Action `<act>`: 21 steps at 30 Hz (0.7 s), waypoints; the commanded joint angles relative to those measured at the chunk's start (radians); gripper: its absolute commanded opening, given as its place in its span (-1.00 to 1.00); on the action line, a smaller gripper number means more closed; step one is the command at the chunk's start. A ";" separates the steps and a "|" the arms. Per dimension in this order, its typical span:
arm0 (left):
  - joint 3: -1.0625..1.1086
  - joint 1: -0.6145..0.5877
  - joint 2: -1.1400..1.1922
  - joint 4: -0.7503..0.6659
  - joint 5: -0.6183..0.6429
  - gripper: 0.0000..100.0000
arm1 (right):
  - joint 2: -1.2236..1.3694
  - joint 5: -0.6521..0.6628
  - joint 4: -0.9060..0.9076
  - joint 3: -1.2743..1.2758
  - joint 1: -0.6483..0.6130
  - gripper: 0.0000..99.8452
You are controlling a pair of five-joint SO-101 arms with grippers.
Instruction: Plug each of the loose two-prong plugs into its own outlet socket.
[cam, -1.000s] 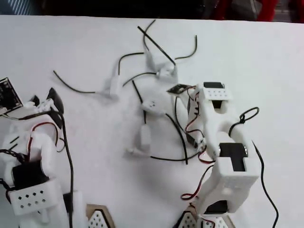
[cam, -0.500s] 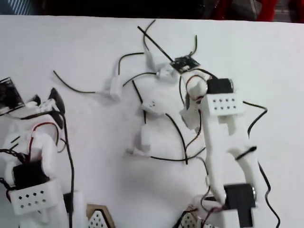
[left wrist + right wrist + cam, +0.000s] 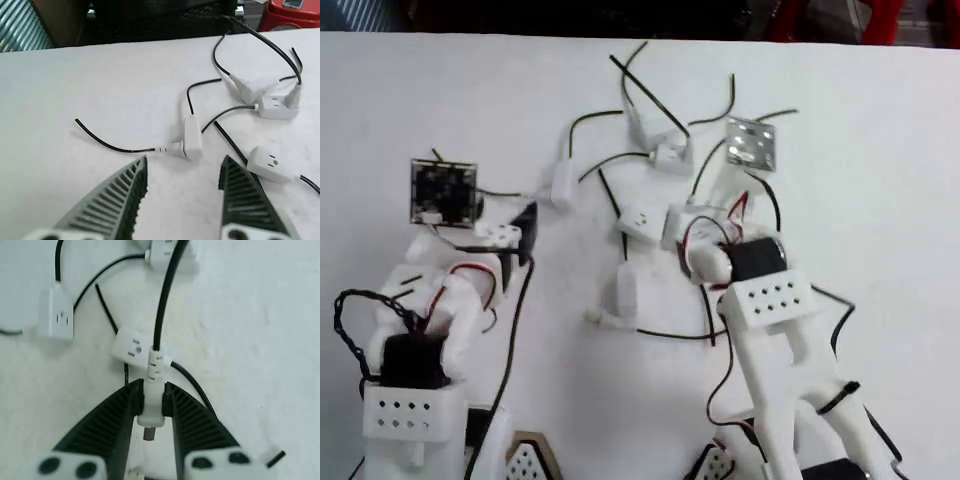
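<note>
Right hand (image 3: 152,388) clenched on plug (image 3: 150,412), socket (image 3: 131,346) just beyond; left hand (image 3: 184,160) released, above table (image 3: 75,90)

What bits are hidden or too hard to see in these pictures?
- Right wrist view: the fingers of the right claw cover the sides of the plug, and its prongs are too blurred to count.
- High view: the right arm covers that plug.
- Left wrist view: the cord from the socket is cut off by the picture's edge.
</note>
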 commanded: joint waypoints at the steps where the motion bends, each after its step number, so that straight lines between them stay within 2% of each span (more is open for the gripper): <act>1: -0.095 0.056 0.058 0.064 -0.009 -0.51 | -0.064 -0.041 -0.283 0.155 0.062 -0.97; 5: -0.183 0.087 0.228 0.110 -0.040 -0.51 | -0.068 -0.035 -0.564 0.319 0.090 -0.97; 9: -0.252 0.117 0.398 0.114 -0.038 -0.51 | -0.068 -0.034 -0.725 0.379 0.128 -0.97; 12: -0.290 0.148 0.507 0.114 -0.029 -0.45 | -0.067 -0.041 -0.763 0.382 0.196 -0.97; 16: -0.344 0.182 0.621 0.114 0.120 -0.36 | -0.067 -0.041 -0.763 0.387 0.239 -0.97; 21: -0.391 0.239 0.730 0.106 0.250 -0.36 | -0.067 -0.041 -0.765 0.402 0.236 -0.97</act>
